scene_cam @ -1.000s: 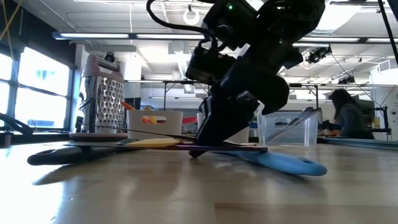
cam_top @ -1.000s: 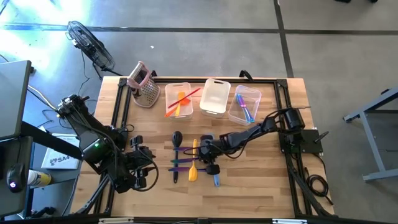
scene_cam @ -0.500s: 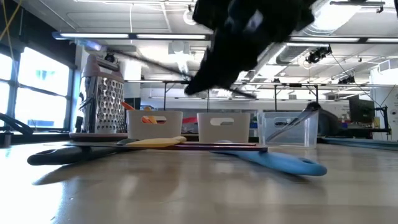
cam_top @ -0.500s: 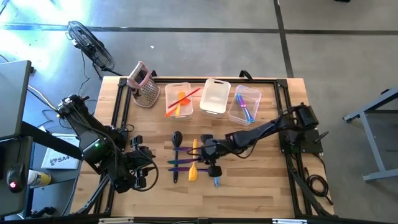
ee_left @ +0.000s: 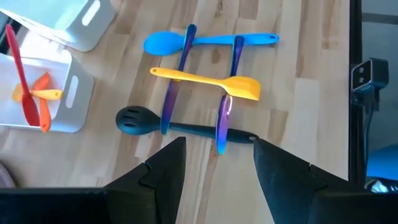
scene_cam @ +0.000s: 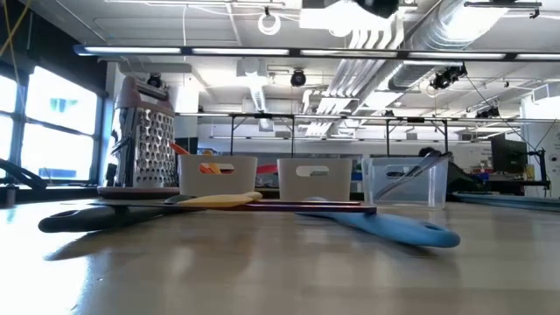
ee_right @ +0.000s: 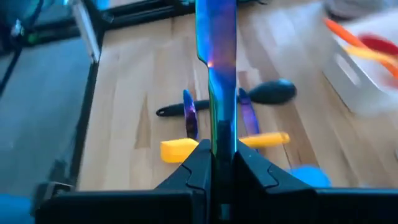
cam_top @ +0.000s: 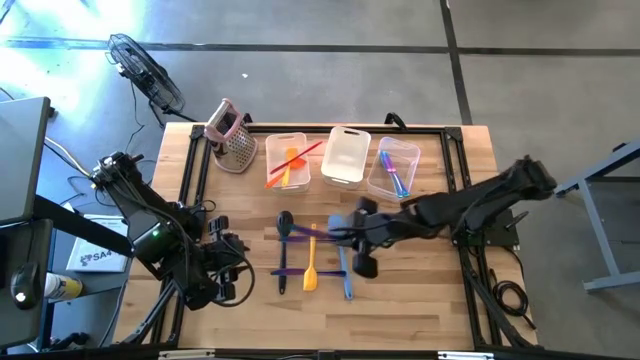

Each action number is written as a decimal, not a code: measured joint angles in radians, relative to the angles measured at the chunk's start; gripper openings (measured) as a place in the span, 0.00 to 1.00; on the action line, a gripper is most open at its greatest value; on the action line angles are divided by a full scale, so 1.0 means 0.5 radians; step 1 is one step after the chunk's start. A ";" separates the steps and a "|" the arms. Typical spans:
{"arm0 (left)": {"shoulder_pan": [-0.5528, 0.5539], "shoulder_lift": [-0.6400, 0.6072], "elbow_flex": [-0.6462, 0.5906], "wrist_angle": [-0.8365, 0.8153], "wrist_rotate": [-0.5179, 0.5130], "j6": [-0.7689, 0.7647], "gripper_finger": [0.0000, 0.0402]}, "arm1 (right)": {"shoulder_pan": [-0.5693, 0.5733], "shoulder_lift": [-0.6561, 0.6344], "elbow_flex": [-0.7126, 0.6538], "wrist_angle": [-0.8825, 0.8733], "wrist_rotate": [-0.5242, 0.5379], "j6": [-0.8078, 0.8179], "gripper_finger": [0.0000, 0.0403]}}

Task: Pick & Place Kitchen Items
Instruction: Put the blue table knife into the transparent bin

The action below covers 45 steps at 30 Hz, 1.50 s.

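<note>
While my left gripper (ee_left: 214, 165) waits open at the table's near-left corner, my right gripper (ee_right: 219, 155) is pinched tight on a purple utensil (ee_right: 216, 59), lifted above the middle of the table over the yellow spatula (cam_top: 311, 272), blue spoon (cam_top: 345, 275) and dark spoon (cam_top: 284, 225) below

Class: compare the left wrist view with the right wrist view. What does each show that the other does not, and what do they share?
Only the left wrist view: the left end effector, open and empty, and a corner of the middle bin. Only the right wrist view: the right end effector shut on a purple utensil, held above the table. Both: the yellow spatula, dark slotted spoon, two more purple utensils and blue spoon lying on the table.
</note>
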 joint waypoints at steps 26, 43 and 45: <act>0.000 0.086 0.000 0.055 -0.124 -0.002 0.46 | -0.296 -0.536 0.002 -1.944 -0.259 1.466 0.08; 0.000 0.100 0.000 -0.027 -0.155 -0.002 0.46 | -1.264 -0.451 0.002 -1.976 -0.643 0.763 0.08; 0.000 0.100 0.000 -0.038 -0.155 -0.003 0.46 | -1.343 -0.405 0.002 -1.976 -0.659 0.690 0.08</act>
